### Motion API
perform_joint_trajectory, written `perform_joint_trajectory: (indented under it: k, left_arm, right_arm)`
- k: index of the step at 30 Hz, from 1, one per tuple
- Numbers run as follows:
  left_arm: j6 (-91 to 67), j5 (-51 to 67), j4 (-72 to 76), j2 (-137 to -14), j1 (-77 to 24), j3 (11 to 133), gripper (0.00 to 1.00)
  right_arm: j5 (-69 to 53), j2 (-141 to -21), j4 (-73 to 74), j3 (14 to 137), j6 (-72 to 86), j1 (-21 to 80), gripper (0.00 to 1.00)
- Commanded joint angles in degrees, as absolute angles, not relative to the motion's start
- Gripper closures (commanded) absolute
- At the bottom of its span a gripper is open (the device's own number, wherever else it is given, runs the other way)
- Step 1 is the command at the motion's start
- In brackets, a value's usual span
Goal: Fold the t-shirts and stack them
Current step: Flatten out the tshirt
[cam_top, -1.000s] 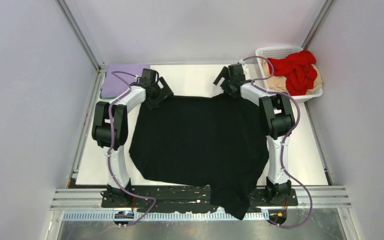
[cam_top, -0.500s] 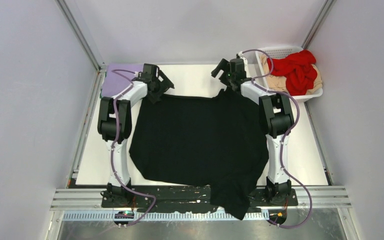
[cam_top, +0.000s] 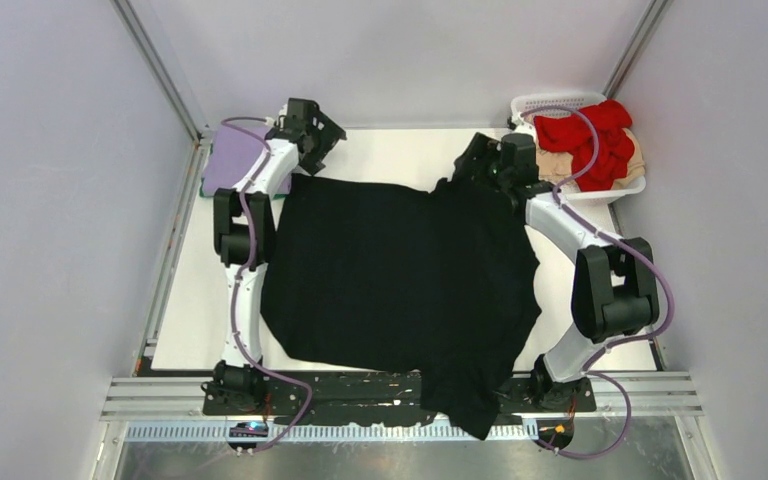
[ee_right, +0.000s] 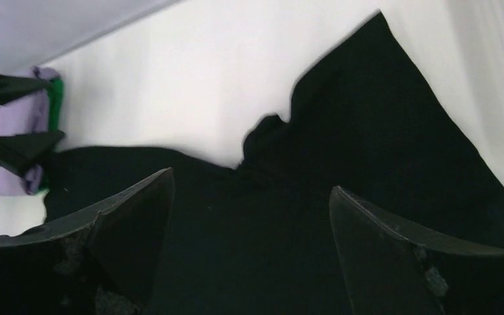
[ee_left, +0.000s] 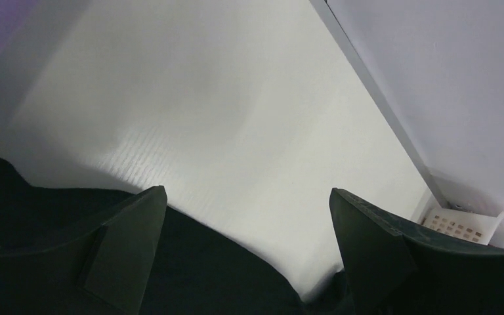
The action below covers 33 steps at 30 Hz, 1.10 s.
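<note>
Both the left gripper [ee_left: 247, 193] and right gripper [ee_right: 252, 180] have withdrawn, jaws spread and empty; the black t-shirt [cam_top: 400, 280] now lies spread on the table [cam_top: 380, 150], judged ready for folding.

matt black cloth t-shirt [cam_top: 400, 270], smooth white table [cam_top: 380, 155], white plastic lattice basket [cam_top: 550, 103]

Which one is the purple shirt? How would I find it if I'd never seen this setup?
Find the white table and look to its far left corner. The lavender t-shirt lies there flat and neatly squared on a green t-shirt, unlike the black t-shirt spread across the middle and the red t-shirt heaped in the basket.
</note>
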<state>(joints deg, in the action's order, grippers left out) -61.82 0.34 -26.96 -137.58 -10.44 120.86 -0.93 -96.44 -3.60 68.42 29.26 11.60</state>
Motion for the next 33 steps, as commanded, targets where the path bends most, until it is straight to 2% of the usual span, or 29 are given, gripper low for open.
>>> perform_joint_trajectory:
  k: [1, 4, 9, 16, 21, 33]
  left_arm:
    - [-56.9, -1.0, -36.9, -134.9, -10.0, 124.0, 0.00]
    - [-52.1, 2.5, -37.2, -128.2, -10.2, 117.9, 0.00]
    - [-41.3, 2.4, -31.5, -111.6, -15.0, 93.5, 0.00]
    - [-40.3, 5.4, -26.3, -99.3, -18.3, 70.7, 0.00]
    - [-40.7, 6.9, -26.9, -102.8, -18.2, 71.0, 0.00]
    - [-45.2, 12.1, -34.0, -119.2, -15.2, 86.1, 0.01]
  right_arm:
    - [3.4, -90.9, 3.6, 62.4, 26.6, 11.9, 0.05]
    - [3.9, -88.4, 9.1, 59.8, 27.1, 12.0, 0.04]
    - [6.6, -87.9, 18.1, 57.5, 27.9, 12.0, 0.05]
    - [6.2, -91.4, 23.2, 57.5, 27.5, 12.0, 0.05]
    - [4.1, -96.4, 23.7, 61.0, 26.3, 11.9, 0.05]
    - [-2.1, -111.5, 24.6, 74.2, 28.6, 7.6, 0.04]
